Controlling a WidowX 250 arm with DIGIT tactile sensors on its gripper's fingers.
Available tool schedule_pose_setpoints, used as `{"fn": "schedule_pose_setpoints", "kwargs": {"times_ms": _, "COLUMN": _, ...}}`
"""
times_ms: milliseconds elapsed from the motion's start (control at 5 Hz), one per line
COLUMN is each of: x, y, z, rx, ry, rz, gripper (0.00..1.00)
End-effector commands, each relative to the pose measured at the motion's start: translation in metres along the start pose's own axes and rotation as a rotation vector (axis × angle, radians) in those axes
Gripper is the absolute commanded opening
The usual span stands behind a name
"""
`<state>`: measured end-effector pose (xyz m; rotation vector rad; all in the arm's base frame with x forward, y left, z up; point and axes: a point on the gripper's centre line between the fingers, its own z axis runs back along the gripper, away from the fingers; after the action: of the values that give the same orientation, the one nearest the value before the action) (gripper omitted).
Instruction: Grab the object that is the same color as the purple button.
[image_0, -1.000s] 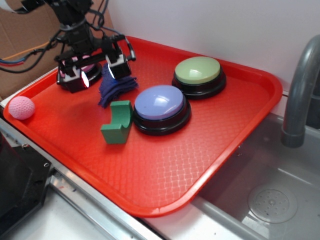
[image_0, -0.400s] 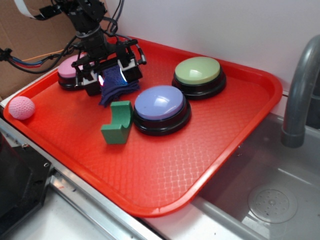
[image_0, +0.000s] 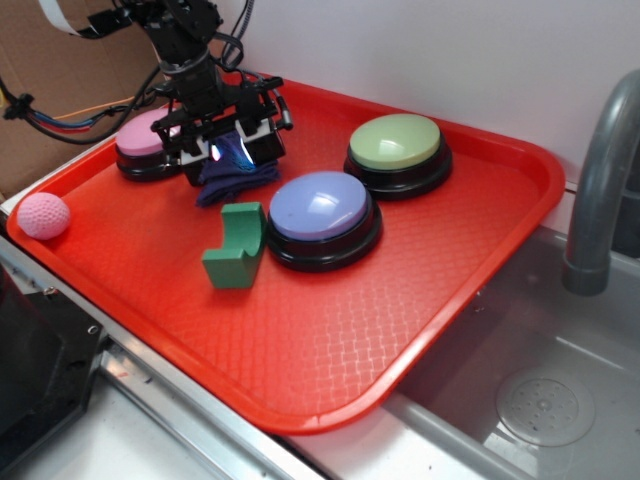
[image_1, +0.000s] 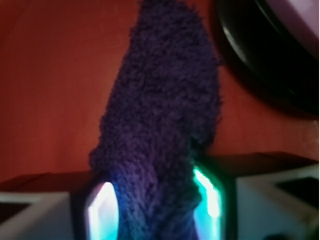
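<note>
The purple cloth (image_1: 165, 130) sits directly between the two lit fingers (image_1: 102, 210) of the claw (image_0: 228, 150), and in the wrist view its soft knitted body fills the whole gap, touching both pads, so I judge the claw is closing on the cloth. From the fingers the cloth stretches away forward as one long ridge, so its long axis runs straight out from the claw, roughly square to the line from one finger to the other, and its far end narrows and points away from the wrist. In the exterior view the lower folds of the cloth hang below the fingers and seem to rest on the red tray (image_0: 330, 330), though I cannot tell if all of it is touching there. The coming move depends on this relation: the cloth is already inside the grip, not beside it, so the claw need only finish closing before the lift, I think. Just beyond the cloth, on the side away from the arm, is the purple button (image_0: 320, 205), close to the cloth. The pink button (image_0: 140, 137) is just on the other side of the claw, and the green block (image_0: 234, 250) stands near, in front of the cloth.
</note>
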<state>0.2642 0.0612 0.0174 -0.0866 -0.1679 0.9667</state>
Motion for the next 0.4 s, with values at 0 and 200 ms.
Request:
{"fn": "schedule_pose_setpoints", "kwargs": {"times_ms": 0, "x": 0.006, "y": -0.001, "z": 0.015, "rx": 0.007, "ry": 0.061, "rz": -0.189, "gripper": 0.0}}
{"fn": "schedule_pose_setpoints", "kwargs": {"times_ms": 200, "x": 0.003, "y": -0.002, "z": 0.044, "rx": 0.0, "ry": 0.068, "rz": -0.366, "gripper": 0.0}}
